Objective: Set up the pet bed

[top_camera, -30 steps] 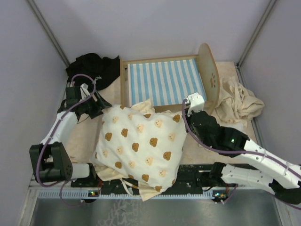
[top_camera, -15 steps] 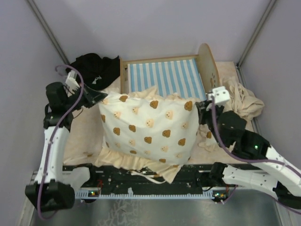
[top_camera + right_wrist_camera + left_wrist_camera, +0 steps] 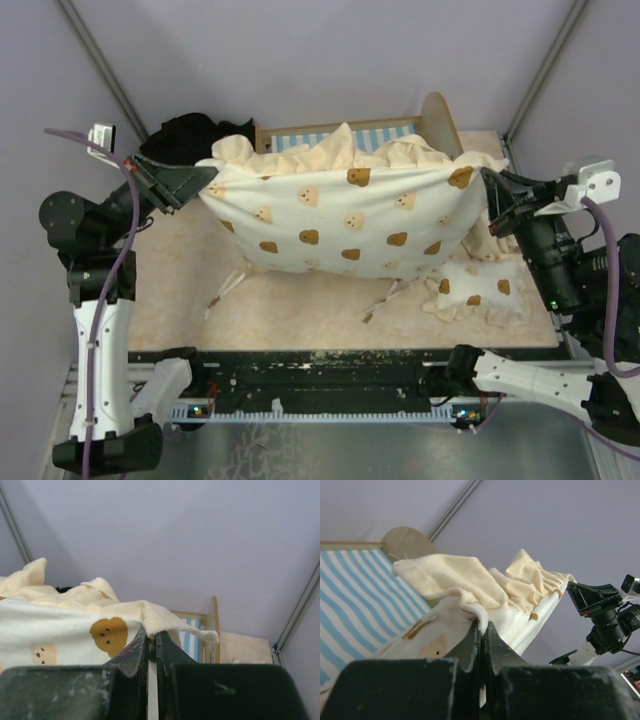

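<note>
A cream frilled cushion (image 3: 345, 222) with brown prints hangs stretched in the air between my two grippers. My left gripper (image 3: 205, 178) is shut on its left corner frill (image 3: 481, 616). My right gripper (image 3: 489, 186) is shut on its right corner frill (image 3: 165, 621). Behind the cushion stands the pet bed (image 3: 437, 118). Only its rounded headboard and a strip of blue-and-white striped mattress (image 3: 305, 140) show above the cushion. The left wrist view shows the mattress (image 3: 350, 595) and headboard (image 3: 405, 541) behind the lifted cloth. In the right wrist view the headboard (image 3: 213, 627) stands edge-on.
A small matching pillow (image 3: 476, 290) lies on the beige mat (image 3: 300, 315) at the right, under the lifted cushion's corner. A black cloth (image 3: 185, 135) is heaped at the back left. Grey walls close in the back and both sides.
My left gripper closed on the cushion's left corner. Both arms lifted and spread apart, raising the cushion off the mat toward the bed and uncovering the small pillow.
</note>
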`<state>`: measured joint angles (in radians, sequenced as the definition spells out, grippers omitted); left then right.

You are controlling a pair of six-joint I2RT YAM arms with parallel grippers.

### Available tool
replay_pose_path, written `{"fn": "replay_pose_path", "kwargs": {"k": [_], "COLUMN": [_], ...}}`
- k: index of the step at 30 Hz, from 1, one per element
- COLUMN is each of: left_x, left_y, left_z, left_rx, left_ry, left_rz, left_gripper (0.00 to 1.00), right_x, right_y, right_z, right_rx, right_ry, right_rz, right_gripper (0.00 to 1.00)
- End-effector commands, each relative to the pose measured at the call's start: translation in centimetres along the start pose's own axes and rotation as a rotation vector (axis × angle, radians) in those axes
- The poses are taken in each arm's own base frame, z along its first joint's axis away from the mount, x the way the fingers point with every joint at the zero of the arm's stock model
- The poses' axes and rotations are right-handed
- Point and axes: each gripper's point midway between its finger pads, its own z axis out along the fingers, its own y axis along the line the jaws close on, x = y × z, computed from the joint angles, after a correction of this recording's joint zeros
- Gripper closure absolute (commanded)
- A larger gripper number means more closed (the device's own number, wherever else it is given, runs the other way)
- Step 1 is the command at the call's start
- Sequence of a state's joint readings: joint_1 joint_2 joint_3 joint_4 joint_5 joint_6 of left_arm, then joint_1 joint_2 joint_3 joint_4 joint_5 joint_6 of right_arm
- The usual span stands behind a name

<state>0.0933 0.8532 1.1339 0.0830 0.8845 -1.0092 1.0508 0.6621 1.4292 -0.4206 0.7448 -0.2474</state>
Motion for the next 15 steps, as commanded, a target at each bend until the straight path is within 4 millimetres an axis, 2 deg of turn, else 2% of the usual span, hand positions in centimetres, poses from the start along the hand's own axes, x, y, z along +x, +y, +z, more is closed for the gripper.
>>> {"fn": "replay_pose_path", "kwargs": {"k": [1, 3, 9, 15], "left_x": [-2.9, -3.6, -4.0, -3.6], "left_y": [-5.3, -4.6, -0.2, 4.1], "left_z": [-0.3, 0.0, 1.7, 4.6], "left_rx": [0.122, 0.103, 0.049, -0.020], "left_ry": [-0.084, -0.115, -0.136, -0.134], "left_rz": [0.105, 0.123, 0.103, 0.106], "left_gripper": [1.00, 1.00, 1.00, 1.00], "right_x": [-5.4, -5.8, -5.7, -5.8], "right_y": [-3.5, -3.8, -4.7, -2.3], "right_z": [-1.2, -0.9, 1.4, 4.2], "right_rx": [0.085, 0.113, 0.296, 0.311], "right_ry": [-0.165, -0.189, -0.137, -0.145], "right_rz": [0.035, -0.011, -0.279, -0.455], "right_gripper": [1.00, 1.00, 1.00, 1.00]}}
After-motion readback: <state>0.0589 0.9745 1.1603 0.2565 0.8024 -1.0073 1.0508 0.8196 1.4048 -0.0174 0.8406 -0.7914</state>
